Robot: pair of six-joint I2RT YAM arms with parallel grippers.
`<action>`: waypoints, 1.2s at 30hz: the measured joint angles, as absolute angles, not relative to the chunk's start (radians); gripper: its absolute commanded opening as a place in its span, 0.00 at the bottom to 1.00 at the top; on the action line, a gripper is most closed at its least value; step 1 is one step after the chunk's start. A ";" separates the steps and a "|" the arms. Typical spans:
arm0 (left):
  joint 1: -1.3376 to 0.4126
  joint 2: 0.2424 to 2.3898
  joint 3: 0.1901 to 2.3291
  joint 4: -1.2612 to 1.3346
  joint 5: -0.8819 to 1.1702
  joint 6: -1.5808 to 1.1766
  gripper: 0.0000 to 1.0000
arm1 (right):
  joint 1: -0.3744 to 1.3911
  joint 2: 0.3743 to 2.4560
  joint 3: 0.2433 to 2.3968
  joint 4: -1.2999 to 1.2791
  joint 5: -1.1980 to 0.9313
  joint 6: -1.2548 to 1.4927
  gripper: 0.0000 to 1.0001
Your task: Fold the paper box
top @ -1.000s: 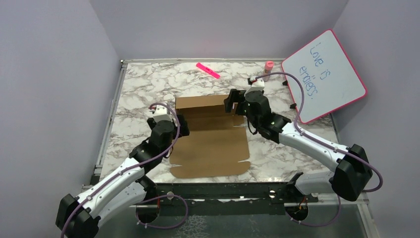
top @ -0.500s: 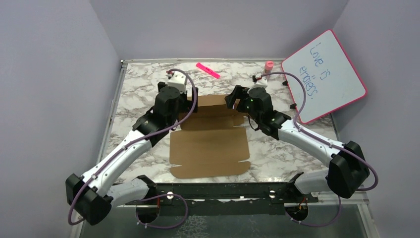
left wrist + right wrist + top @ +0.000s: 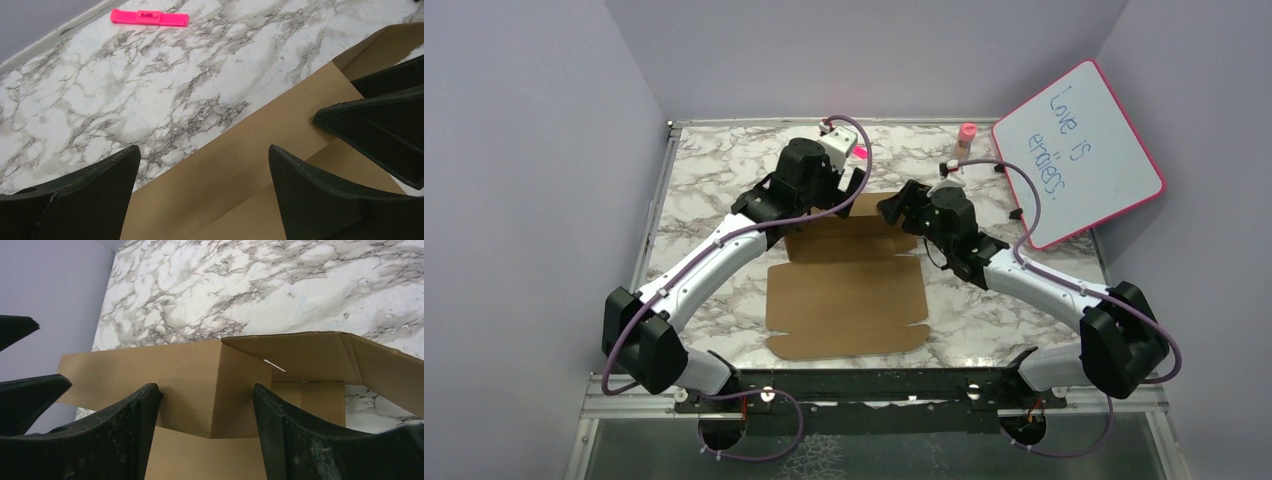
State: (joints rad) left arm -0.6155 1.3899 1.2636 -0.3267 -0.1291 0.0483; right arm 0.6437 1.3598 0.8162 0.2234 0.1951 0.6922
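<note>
The paper box [image 3: 844, 300] is a brown cardboard sheet lying flat mid-table, with its far flaps raised. My left gripper [image 3: 852, 193] hangs open over the far edge; in its wrist view the cardboard panel [image 3: 235, 170] lies below the gap of the gripper [image 3: 204, 148]. My right gripper [image 3: 898, 210] is at the far right corner. In the right wrist view a folded corner of the box [image 3: 210, 385] stands between the fingers of that gripper [image 3: 205, 387], which are apart and not pressing on it.
A pink-framed whiteboard [image 3: 1079, 150] leans at the back right, with a small pink bottle [image 3: 967, 135] beside it. A flat pink tool [image 3: 150, 17] lies on the marble beyond the box. Grey walls enclose the table on three sides.
My left arm swung from the box's left side to its far edge, close to the right gripper. The right gripper's jaws have narrowed around the raised corner.
</note>
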 measured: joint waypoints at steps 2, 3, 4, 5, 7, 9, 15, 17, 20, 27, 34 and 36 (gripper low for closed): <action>-0.616 1.423 1.283 -0.339 -0.094 0.058 0.99 | 0.637 1.360 0.798 0.252 0.179 0.704 0.69; -0.616 1.433 1.289 -0.339 -0.083 0.062 0.99 | 0.633 1.360 0.789 0.265 0.170 0.710 0.68; -0.616 1.445 1.296 -0.340 -0.068 0.065 0.99 | 0.628 1.359 0.783 0.278 0.159 0.718 0.67; -0.616 1.452 1.301 -0.340 -0.058 0.065 0.99 | 0.624 1.360 0.778 0.288 0.147 0.727 0.66; -0.616 1.474 1.313 -0.339 -0.027 0.066 0.99 | 0.614 1.359 0.768 0.307 0.127 0.738 0.66; -0.616 1.494 1.320 -0.338 -0.004 0.066 0.99 | 0.606 1.359 0.754 0.328 0.103 0.752 0.66; -0.616 1.530 1.320 -0.340 0.035 0.066 0.99 | 0.595 1.337 0.739 0.342 0.067 0.751 0.67; -0.616 1.530 1.320 -0.340 0.039 0.066 0.99 | 0.591 1.313 0.733 0.340 0.061 0.731 0.69; -0.616 1.530 1.317 -0.339 0.039 0.066 0.99 | 0.587 1.268 0.726 0.326 0.061 0.694 0.75; -0.616 1.524 1.284 -0.318 0.039 0.069 0.99 | 0.575 1.145 0.708 0.260 0.094 0.580 0.79; -0.616 1.472 1.245 -0.310 0.036 0.077 0.99 | 0.551 1.039 0.667 0.184 0.164 0.459 0.89; -0.616 1.454 1.234 -0.310 0.034 0.081 0.99 | 0.531 1.026 0.664 0.175 0.171 0.420 0.89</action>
